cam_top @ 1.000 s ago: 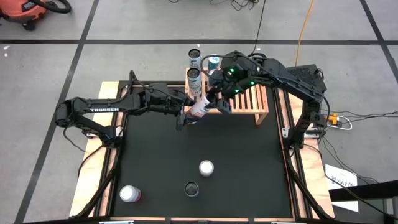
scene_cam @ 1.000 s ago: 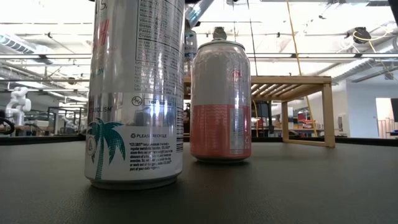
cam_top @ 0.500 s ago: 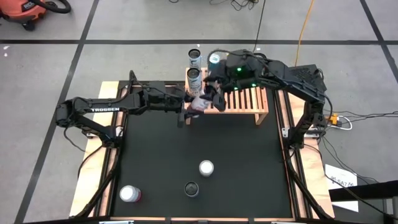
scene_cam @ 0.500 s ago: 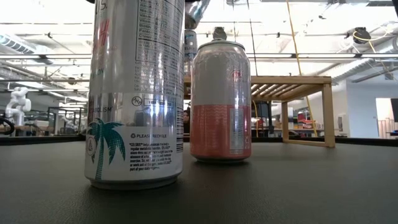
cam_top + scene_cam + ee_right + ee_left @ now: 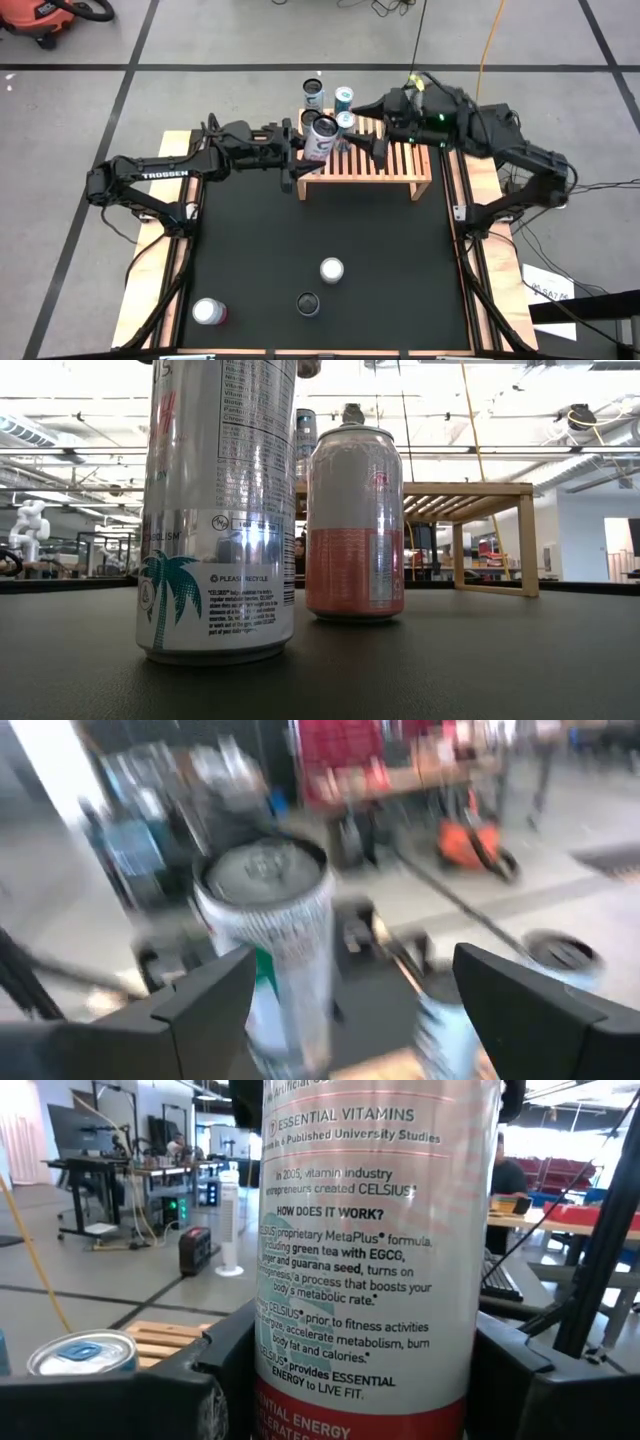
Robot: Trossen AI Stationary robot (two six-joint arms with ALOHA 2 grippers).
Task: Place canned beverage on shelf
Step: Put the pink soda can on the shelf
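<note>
Two arms: both reach to the far edge of the table, meeting at the shelf's left end.
Left arm: stretched out low and long from the table's left side, wrist level, pointing toward the shelf.
Left gripper (image 5: 303, 150): closed on a tall slim silver-and-white can with red at its base (image 5: 320, 138); the left wrist view shows the can (image 5: 375, 1250) upright and filling the gap between the two dark fingers (image 5: 215, 1380).
Held can: in the high view it sits over the left end of the low light-wood slatted shelf (image 5: 395, 165); its base is clear of the slats.
Other cans at the shelf: a black-topped one (image 5: 313, 94) and a blue-topped one (image 5: 343, 97) stand just beyond it, on the shelf's far side, and another blue-topped one (image 5: 346, 120) stands just beside the held can.
Right arm: bent over the shelf from the right, its forearm slanting leftward.
Right gripper (image 5: 372, 148): empty, fingers spread wide apart, hanging over the slats near the held can.
Loose cans: three stand on the black mat near the front, a white-topped one (image 5: 331, 270), a dark one (image 5: 308, 303) and a white-and-red one (image 5: 208, 312).
Step in hand: by my reading, lifting the can higher above the shelf.
Next move: probably pass it to the open right gripper.
</note>
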